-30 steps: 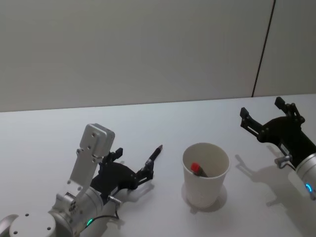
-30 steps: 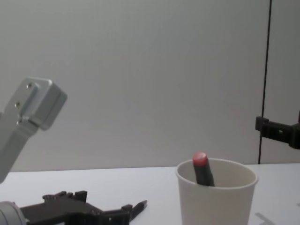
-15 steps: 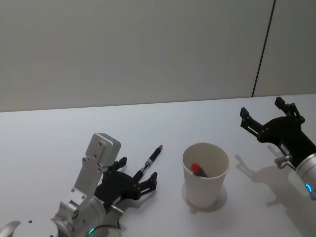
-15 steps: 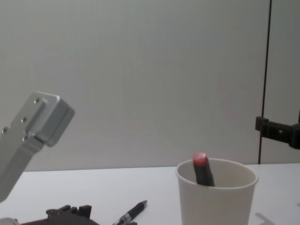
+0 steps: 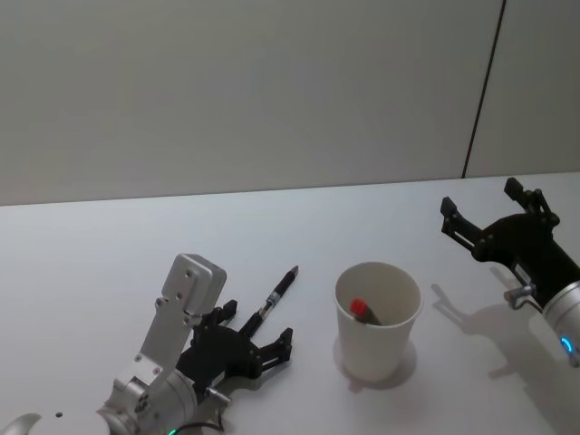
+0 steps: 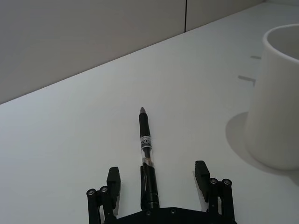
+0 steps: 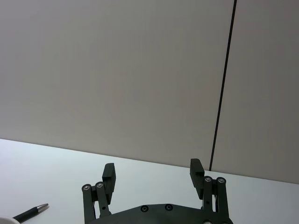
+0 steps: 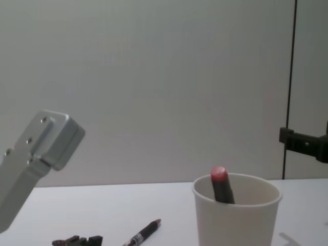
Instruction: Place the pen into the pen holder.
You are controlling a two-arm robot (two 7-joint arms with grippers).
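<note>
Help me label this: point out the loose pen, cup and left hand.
loose pen (image 6: pixel 146 154), left wrist view, clear barrel.
cup (image 5: pixel 381 349), head view, outer wall.
left hand (image 6: pixel 157 170), left wrist view, midway between fingertips.

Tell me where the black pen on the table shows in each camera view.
Head: black pen left of the pen holder.
Chest: low, left of the pen holder.
Left wrist: between the open left gripper's fingers.
Right wrist: far beyond the right gripper.
Shared landmark: the pen holder.

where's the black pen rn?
Head view: the slim black pen lies flat on the white table, left of the white paper cup, its near end inside the open left gripper.
</note>
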